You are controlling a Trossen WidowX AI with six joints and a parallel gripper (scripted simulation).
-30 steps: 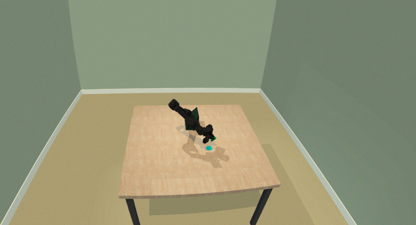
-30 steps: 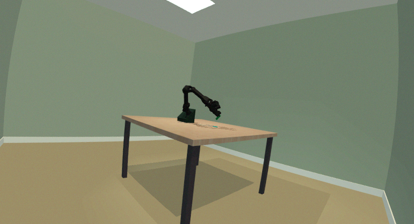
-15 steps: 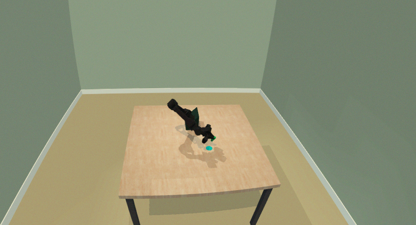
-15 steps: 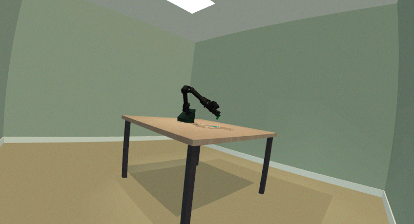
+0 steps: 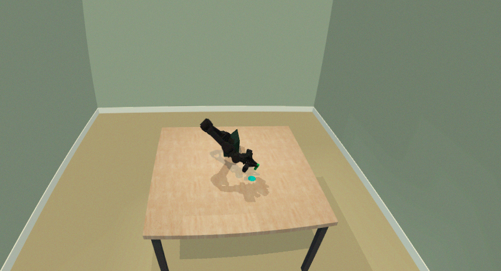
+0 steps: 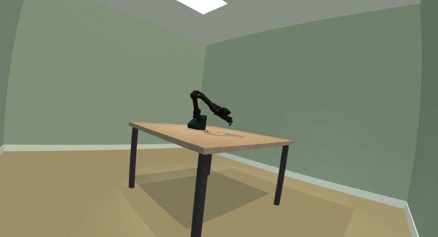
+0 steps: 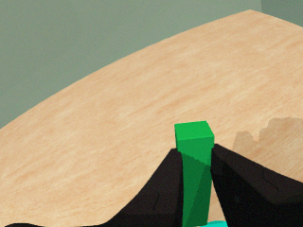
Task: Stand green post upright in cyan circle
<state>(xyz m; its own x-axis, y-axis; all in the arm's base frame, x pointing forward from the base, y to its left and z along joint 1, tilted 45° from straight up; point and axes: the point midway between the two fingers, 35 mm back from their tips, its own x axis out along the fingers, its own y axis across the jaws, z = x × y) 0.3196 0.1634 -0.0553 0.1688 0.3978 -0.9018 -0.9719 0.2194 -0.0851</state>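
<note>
The green post (image 5: pixel 258 165) (image 6: pixel 231 123) (image 7: pixel 195 175) is held in the air above the table, its long side close to upright with a slight tilt in the exterior view. My gripper (image 5: pixel 256 165) (image 6: pixel 230 121) (image 7: pixel 193 154) is shut on the post, with one dark finger on each side of it in the wrist view. The cyan circle (image 5: pixel 251 178) (image 6: pixel 227 133) lies flat on the table below the post. Only a small part of the circle (image 7: pixel 217 223) shows at the bottom edge of the wrist view, partly hidden behind the post and a finger.
The wooden table (image 5: pixel 197 205) (image 6: pixel 184 138) bears the arm's dark green base (image 5: pixel 236 140) (image 6: pixel 198 123) behind the circle. Shadows of the arm fall on the table around the circle.
</note>
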